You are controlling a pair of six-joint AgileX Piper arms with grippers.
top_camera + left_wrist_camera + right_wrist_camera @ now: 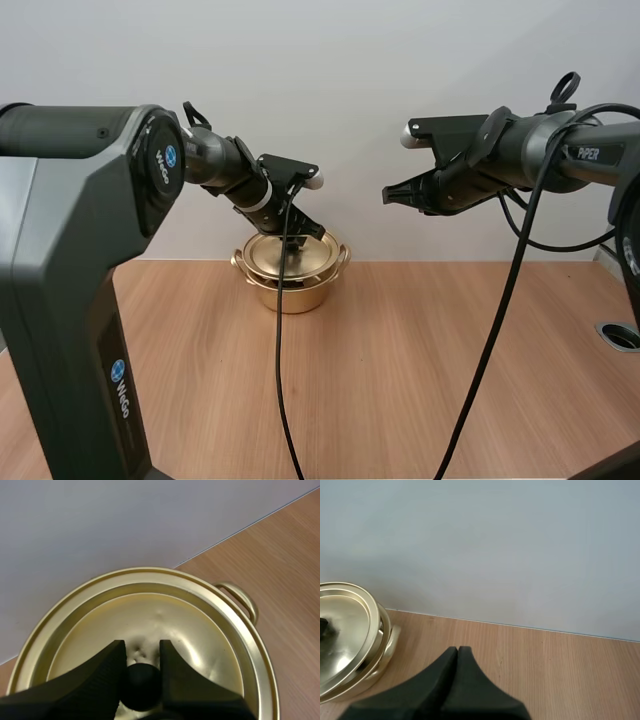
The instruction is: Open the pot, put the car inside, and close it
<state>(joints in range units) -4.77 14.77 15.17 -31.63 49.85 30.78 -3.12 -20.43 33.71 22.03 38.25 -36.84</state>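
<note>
A brown wooden table (400,360) lies at 6 o'clock. A plain pale wall (350,90) stands behind it at 12 o'clock. The table has a small round hole (622,335) near 4 o'clock.

Light is bright, soft and even, falling from above. The pot (292,275) casts a faint, diffuse shadow on the table (400,380) close around its base. Its lid (200,640) carries a broad pale sheen beside the knob (141,685). The wall (350,100) behind the pot is evenly lit.

High view from behind, down over the table (400,380); both wrist views near the shared pot lid (266,257).
</note>
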